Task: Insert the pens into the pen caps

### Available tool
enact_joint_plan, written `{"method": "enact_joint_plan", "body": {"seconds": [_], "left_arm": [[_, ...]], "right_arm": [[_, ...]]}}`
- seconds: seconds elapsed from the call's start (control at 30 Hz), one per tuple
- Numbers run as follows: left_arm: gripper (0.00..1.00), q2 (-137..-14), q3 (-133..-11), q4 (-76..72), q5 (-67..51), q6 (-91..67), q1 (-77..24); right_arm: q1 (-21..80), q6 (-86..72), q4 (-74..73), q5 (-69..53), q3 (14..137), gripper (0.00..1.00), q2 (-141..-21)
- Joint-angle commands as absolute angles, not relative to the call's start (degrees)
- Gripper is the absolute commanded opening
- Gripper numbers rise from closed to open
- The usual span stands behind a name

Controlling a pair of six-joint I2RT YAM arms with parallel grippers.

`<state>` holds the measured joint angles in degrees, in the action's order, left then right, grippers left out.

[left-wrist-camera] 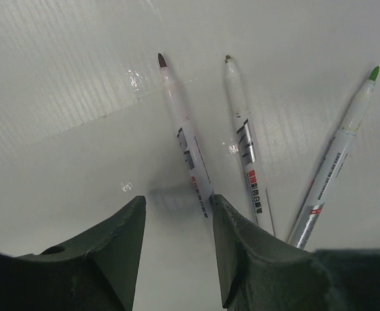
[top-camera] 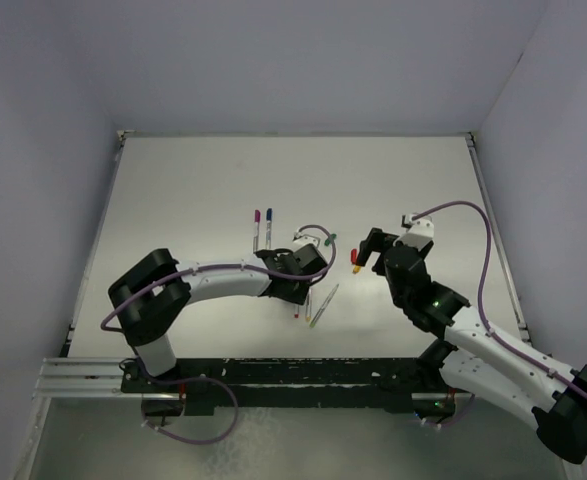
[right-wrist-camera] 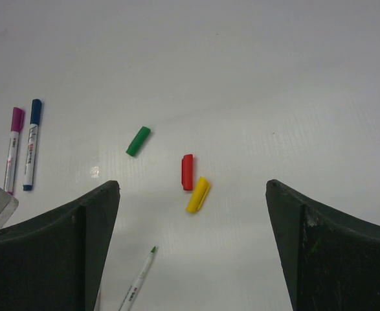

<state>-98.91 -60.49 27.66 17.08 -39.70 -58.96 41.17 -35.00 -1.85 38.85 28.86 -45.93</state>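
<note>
Three uncapped pens, the dark-tipped pen (left-wrist-camera: 188, 152), the middle pen (left-wrist-camera: 245, 146) and the green-tipped pen (left-wrist-camera: 342, 152), lie fanned on the glossy white ribbed worktop (top-camera: 193, 190). Their tips point away from the left tool (left-wrist-camera: 178, 207), which is half-spread and empty. The barrel print is unreadable. The right tool (right-wrist-camera: 193, 186), spread wide and empty, hovers over the green cap (right-wrist-camera: 138, 141), red cap (right-wrist-camera: 188, 172) and yellow cap (right-wrist-camera: 198, 194). The purple-capped pen (right-wrist-camera: 12, 148) and blue-capped pen (right-wrist-camera: 31, 142) lie parallel nearby. Pale walls (top-camera: 303, 60) surround the worktop.

A flat, white, faintly ribbed tabletop (top-camera: 193, 190) is enclosed on three sides by plain, pale lavender-grey walls (top-camera: 303, 60). A silver, slotted aluminium rail (top-camera: 73, 378) runs along its near edge.
</note>
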Motion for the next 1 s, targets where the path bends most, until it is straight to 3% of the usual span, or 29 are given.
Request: {"method": "enact_joint_plan", "body": {"seconds": [0.0,0.97], "left_arm": [[0.49,-100.24,-62.65,28.50,17.24,-39.22,-59.08],[0.45,-103.21,-59.60,32.99,12.11,-36.98,-54.32]], "right_arm": [[40.98,-36.00,-0.14,38.69,28.78,0.95,-45.35],[40.98,-38.21,-2.17,39.88,29.41,0.96,-46.00]]}}
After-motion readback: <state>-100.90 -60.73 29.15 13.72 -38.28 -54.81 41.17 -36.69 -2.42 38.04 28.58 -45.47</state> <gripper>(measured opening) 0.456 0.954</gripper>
